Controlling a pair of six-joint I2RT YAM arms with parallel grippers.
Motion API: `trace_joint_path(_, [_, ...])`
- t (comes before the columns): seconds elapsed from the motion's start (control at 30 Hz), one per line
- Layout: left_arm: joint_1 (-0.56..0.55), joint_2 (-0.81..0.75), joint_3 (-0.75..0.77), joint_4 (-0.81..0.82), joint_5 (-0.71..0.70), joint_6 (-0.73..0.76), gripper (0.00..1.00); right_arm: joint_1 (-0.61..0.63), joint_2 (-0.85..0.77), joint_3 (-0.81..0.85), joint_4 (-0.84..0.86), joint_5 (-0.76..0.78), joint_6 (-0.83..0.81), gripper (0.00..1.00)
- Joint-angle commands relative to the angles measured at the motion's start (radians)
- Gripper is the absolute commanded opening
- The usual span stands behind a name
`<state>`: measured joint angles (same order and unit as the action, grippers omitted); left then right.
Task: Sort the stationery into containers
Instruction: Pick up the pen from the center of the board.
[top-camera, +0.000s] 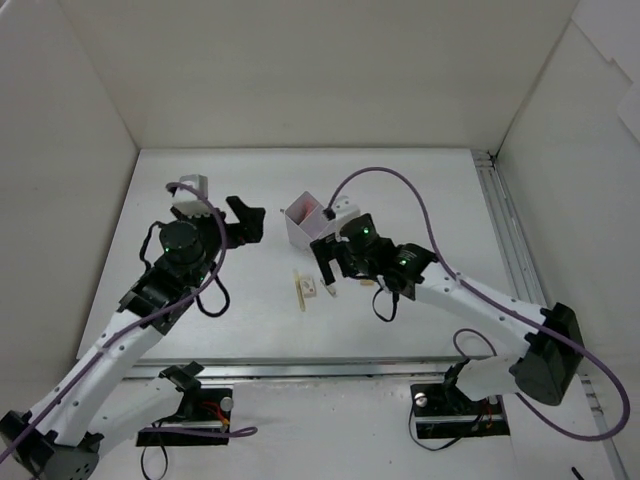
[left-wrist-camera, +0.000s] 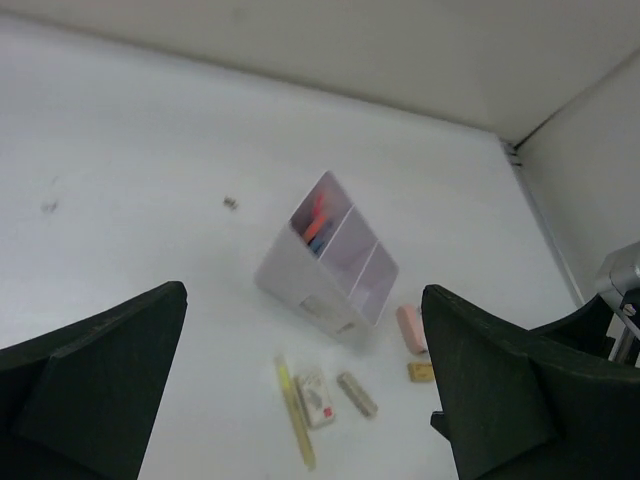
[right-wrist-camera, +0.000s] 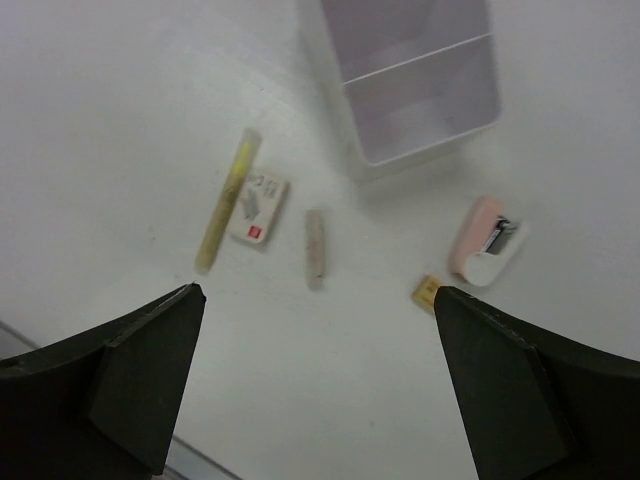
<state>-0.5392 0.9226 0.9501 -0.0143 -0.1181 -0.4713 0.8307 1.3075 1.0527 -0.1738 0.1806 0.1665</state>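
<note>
From above, the translucent divided box (top-camera: 298, 232) stands mid-table. The left gripper (top-camera: 248, 221) hangs just left of it, jaws spread and empty. The right gripper (top-camera: 328, 278) hovers near the box's front, also spread and empty, beside a yellow pen (top-camera: 298, 290) lying flat on the table (top-camera: 420, 190).

The left wrist camera shows orange and blue pens (left-wrist-camera: 315, 222) already standing in the box's far compartment. The nearer compartment looks empty.

The right wrist view looks down on the loose pieces in front of the box: the yellow pen touches a white eraser (right-wrist-camera: 258, 208), a tan stick eraser (right-wrist-camera: 316, 247) lies just beside them, and what looks like a small pink-and-white stapler (right-wrist-camera: 478, 232) and a small tan block (right-wrist-camera: 428, 291) lie farther right.

All of these look light. The pen is probably stiff and apt to roll, so pinch across its barrel at mid-length. The erasers should be rubbery and grippy, so take them across their narrow sides.
</note>
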Motion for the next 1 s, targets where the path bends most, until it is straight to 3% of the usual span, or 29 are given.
trace_joint_path(0.0, [0.004,-0.099,-0.051,-0.358,-0.227,-0.246,1.0,0.064,0.119,0.081,-0.046,-0.149,-0.007,0.98])
trace_joint_path(0.13, [0.004,-0.227,-0.115,-0.591,-0.304,-0.375,1.0,0.171,0.274,0.162,-0.052,-0.112,-0.027,0.98])
trace_joint_path(0.37, [0.004,-0.412,-0.186,-0.693,-0.314,-0.455,1.0,0.209,0.479,0.314,-0.052,-0.026,0.042,0.98])
trace_joint_path(0.57, [0.004,-0.436,-0.182,-0.779,-0.374,-0.503,1.0,0.205,0.631,0.423,-0.058,0.065,0.08,0.98])
trace_joint_path(0.97, [0.004,-0.409,-0.172,-0.84,-0.413,-0.55,1.0,0.133,0.779,0.514,-0.061,-0.013,0.128,0.98])
